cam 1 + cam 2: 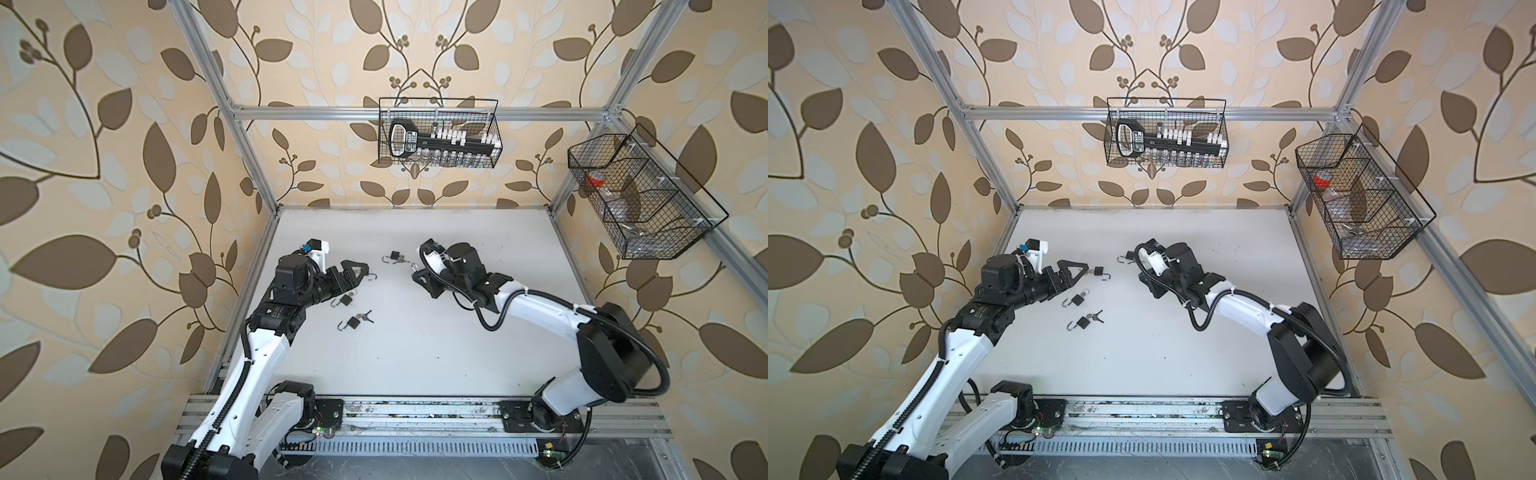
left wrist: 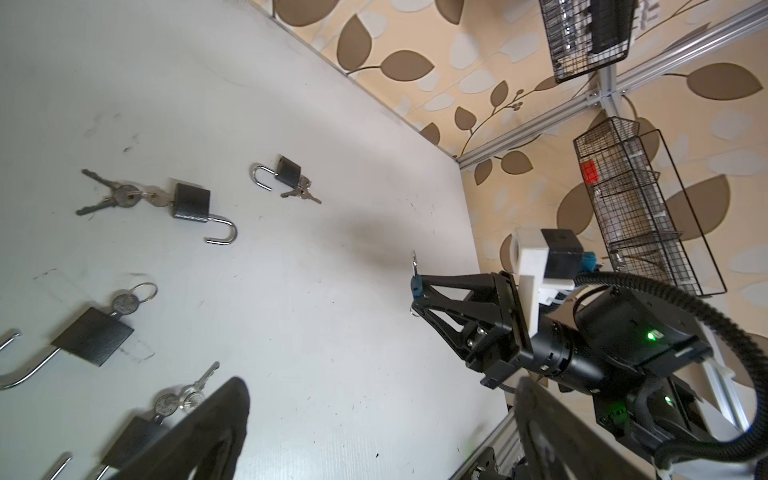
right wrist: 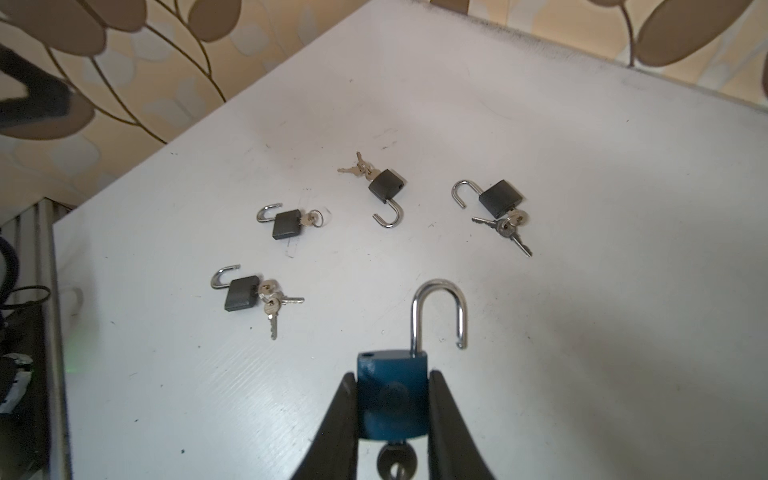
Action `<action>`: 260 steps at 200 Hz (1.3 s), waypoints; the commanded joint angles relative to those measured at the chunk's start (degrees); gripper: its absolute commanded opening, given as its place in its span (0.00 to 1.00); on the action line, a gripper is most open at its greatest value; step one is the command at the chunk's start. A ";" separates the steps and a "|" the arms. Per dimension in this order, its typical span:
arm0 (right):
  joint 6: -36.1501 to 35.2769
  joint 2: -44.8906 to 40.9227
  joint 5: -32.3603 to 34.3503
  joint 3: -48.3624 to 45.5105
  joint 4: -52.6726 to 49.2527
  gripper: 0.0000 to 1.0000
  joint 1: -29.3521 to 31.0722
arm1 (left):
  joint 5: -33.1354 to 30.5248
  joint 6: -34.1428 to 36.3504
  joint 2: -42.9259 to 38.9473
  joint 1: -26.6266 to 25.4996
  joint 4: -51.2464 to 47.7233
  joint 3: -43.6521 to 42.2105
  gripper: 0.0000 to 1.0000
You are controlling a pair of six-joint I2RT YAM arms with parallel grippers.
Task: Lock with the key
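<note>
Padlock [image 3: 392, 395], blue, shackle [image 3: 414, 328] open, clamped in right hand [image 3: 392, 376].

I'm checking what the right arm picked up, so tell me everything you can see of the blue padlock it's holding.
The blue padlock has a painted, metal-looking body and a shiny silver shackle. It is unlocked: one shackle leg sits in the body, while the free end is swung away from its hole. A key sits in the keyhole at the opposite end. The right pincer grips the body by its two side edges, shackle pointing away from the arm.
</note>
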 commanded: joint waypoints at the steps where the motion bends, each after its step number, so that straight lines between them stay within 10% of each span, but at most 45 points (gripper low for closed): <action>1: 4.69 -6.21 1.63 -4.29 3.19 0.00 -0.27 | 2.98 4.42 -0.44 -2.02 0.96 4.00 0.99; 57: 15.89 -21.46 6.32 -16.32 7.97 0.00 -1.80 | 1.10 12.56 5.73 -11.28 -5.40 14.12 0.99; 175: 7.65 -26.55 -33.96 -14.37 -0.67 0.00 -5.41 | 17.45 19.39 8.35 -14.16 4.95 14.67 0.98; 260: 9.53 -26.76 -40.89 -9.65 -0.50 0.00 -5.52 | 24.55 23.20 10.57 -20.02 3.17 17.38 0.86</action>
